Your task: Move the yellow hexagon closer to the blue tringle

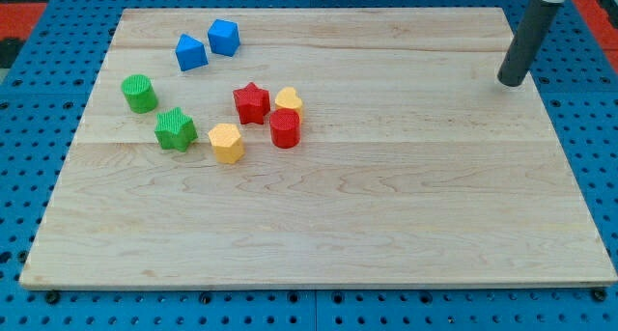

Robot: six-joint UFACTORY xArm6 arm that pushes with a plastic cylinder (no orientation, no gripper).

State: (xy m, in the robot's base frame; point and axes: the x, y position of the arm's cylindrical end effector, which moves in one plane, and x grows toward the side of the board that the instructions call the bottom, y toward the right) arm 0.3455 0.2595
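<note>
Wooden board [386, 225] on blue pegboard [58, 41]. My tip [511, 83] at view's top right, well apart from all blocks; no jaws, plain rod. Yellow hexagon [227, 143] left of centre, beside green star [175, 129]. Blue triangle [190, 53] nr top left.

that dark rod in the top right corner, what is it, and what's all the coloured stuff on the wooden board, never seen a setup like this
The rod is the end of a robot arm. It has no claw, so it holds nothing; its lower end, my tip, slides along the wooden board and pushes blocks. There is one picture, from a camera looking down at the board at a slant.

Right now my tip is far off to the right of all the blocks, touching none. They are a yellow hexagon, a blue triangle, a blue cube, a green cylinder, a green star, a red star, a red cylinder and another yellow block.
</note>
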